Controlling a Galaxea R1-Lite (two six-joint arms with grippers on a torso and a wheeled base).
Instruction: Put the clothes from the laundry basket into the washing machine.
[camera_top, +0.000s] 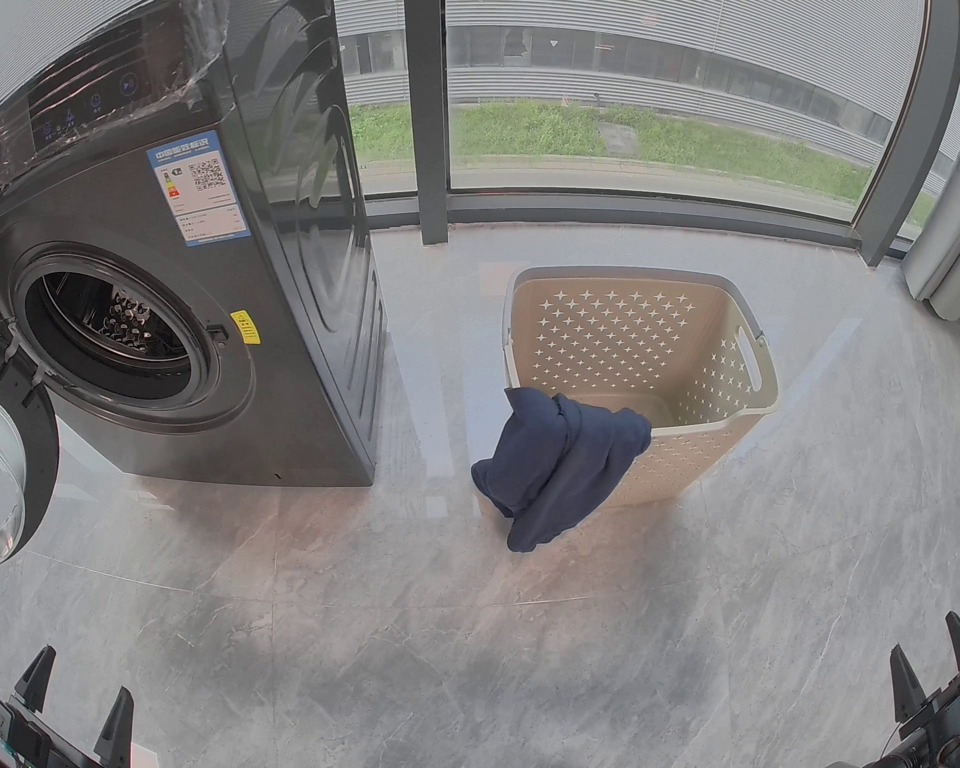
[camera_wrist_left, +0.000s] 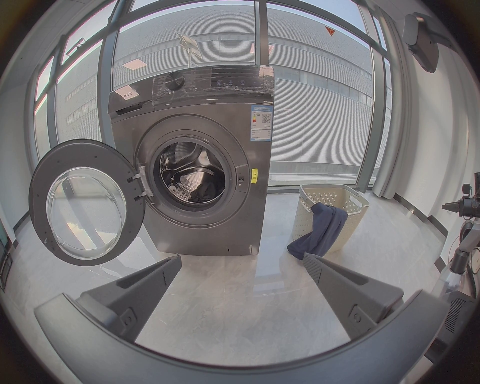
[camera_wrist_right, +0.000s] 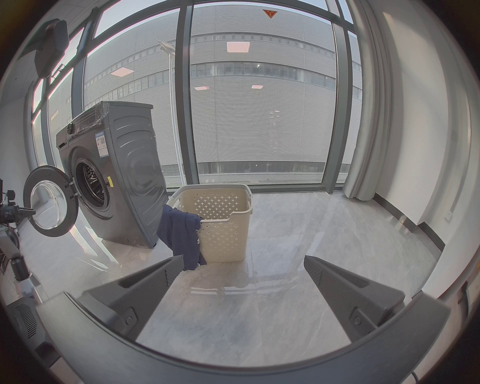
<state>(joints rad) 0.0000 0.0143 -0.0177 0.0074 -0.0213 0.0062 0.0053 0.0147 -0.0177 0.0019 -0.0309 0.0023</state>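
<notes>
A beige laundry basket (camera_top: 640, 290) stands on the floor right of the grey washing machine (camera_top: 290, 200). A dark blue garment (camera_top: 555, 465) hangs over the basket's near rim, its end on the floor. The washer's round door (camera_wrist_left: 85, 202) is swung open, and something dark lies in the drum (camera_wrist_left: 202, 190). My left gripper (camera_top: 78, 700) is low at the near left, open and empty. My right gripper (camera_top: 930, 660) is low at the near right, open and empty. Both are well short of the basket (camera_wrist_right: 217, 220) and garment (camera_wrist_right: 180, 235).
Tall windows (camera_top: 650, 100) with dark frames run behind the washer and basket. A curtain (camera_top: 940, 260) hangs at the far right. Bare polished floor (camera_top: 450, 640) lies between my grippers and the basket.
</notes>
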